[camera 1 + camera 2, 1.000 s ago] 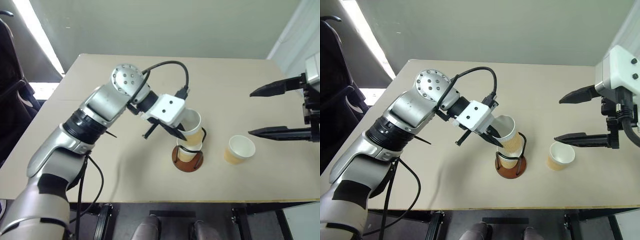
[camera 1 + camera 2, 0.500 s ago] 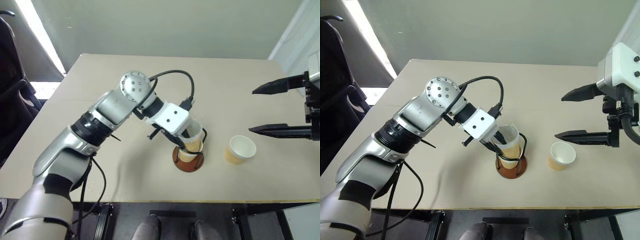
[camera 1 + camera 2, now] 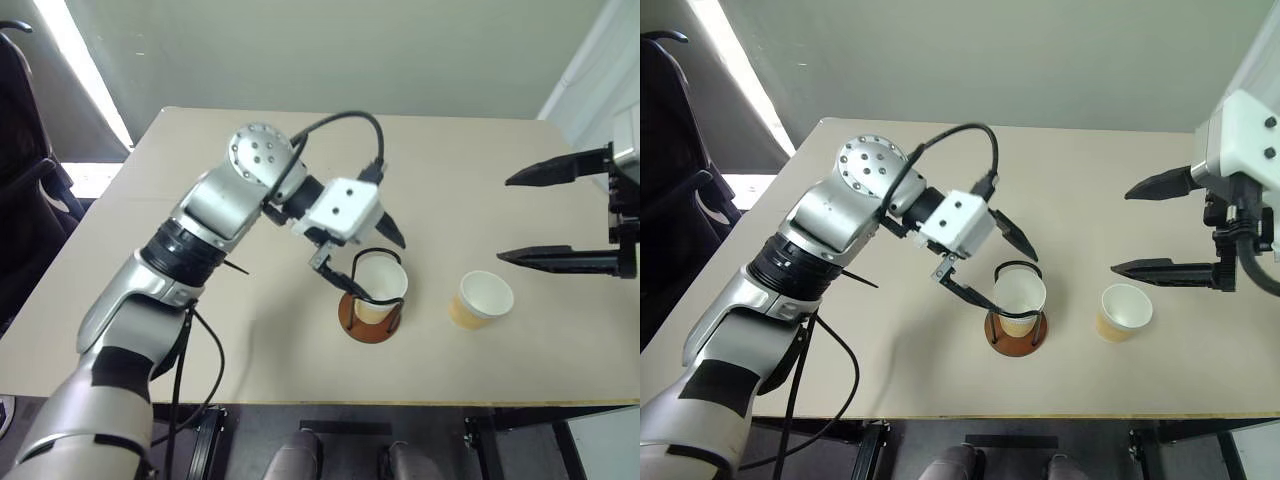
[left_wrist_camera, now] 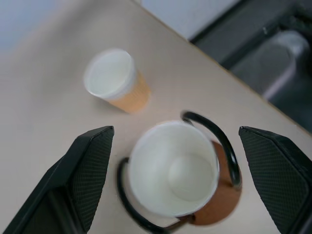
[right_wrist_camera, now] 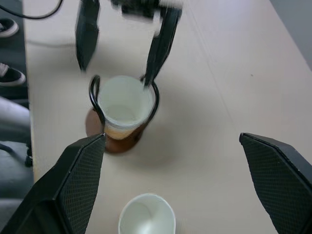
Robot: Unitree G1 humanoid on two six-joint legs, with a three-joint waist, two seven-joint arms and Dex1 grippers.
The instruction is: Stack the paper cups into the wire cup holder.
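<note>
A tan paper cup [image 3: 381,284] stands upright inside the wire cup holder [image 3: 352,318], near the table's front edge. My left gripper [image 3: 384,271] is open just above it, one finger on each side of the rim and touching nothing. In the left wrist view, the white inside of the cup [image 4: 173,168] lies between the black fingers [image 4: 87,170]. Another paper cup [image 3: 482,298] stands alone on the table, right of the holder. My right gripper [image 3: 503,221] hangs open above and beyond that cup, holding nothing.
The beige table [image 3: 250,350] has bare room to the left of the holder and behind it. Its front edge runs close below the holder's base. A dark chair [image 3: 25,190] stands off the table's left side.
My left gripper has opened and let go of the cup, which has sunk down into the holder. The left hand has lifted slightly. The right gripper has kept still.
</note>
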